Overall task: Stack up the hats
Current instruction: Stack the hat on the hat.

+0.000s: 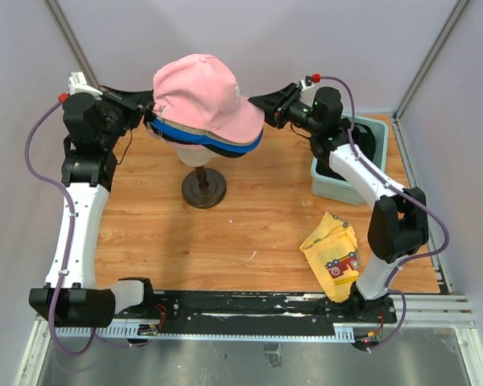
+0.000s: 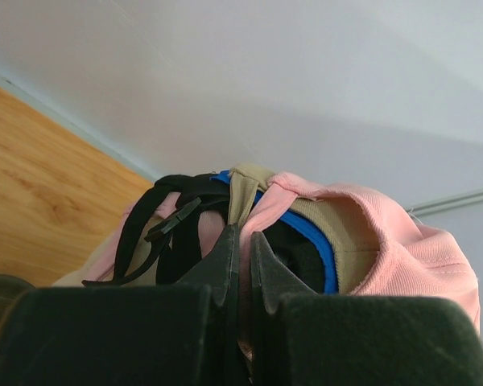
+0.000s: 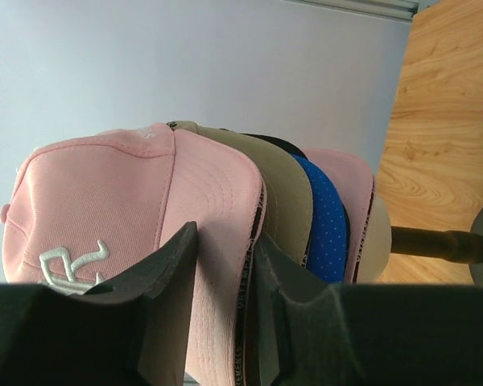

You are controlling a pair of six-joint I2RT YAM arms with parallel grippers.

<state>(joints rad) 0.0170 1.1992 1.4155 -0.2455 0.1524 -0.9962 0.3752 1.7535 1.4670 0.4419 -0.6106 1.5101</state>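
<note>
Standing at the near edge of the table [image 1: 249,225], I see a yellow cloth [image 1: 334,253] with a red picture lying close to me, on the right side of the wood. Farther in, near the middle, a round dark stand [image 1: 204,189] holds up a cream head [image 1: 195,153]. Off to the right of it sits a blue-grey tub [image 1: 369,133].

The hats [image 1: 225,147] are all piled on the head, one over the other. The pink hat [image 1: 205,92] is on top, with its brim pointing right. Under it peek a tan hat [image 3: 286,193], a thin black edge, a blue hat [image 3: 326,217] and another pink one at the bottom.

The left claw [image 2: 243,237] is at the back of the pile. Its fingers are pinched tight, and a strip of the pink hat runs down between them. The right claw [image 3: 225,241] is at the front. Its fingers stand a little apart, one on each side of the pink brim. I cannot tell if they press on it.

Behind it all are plain pale walls [image 1: 306,40].
</note>
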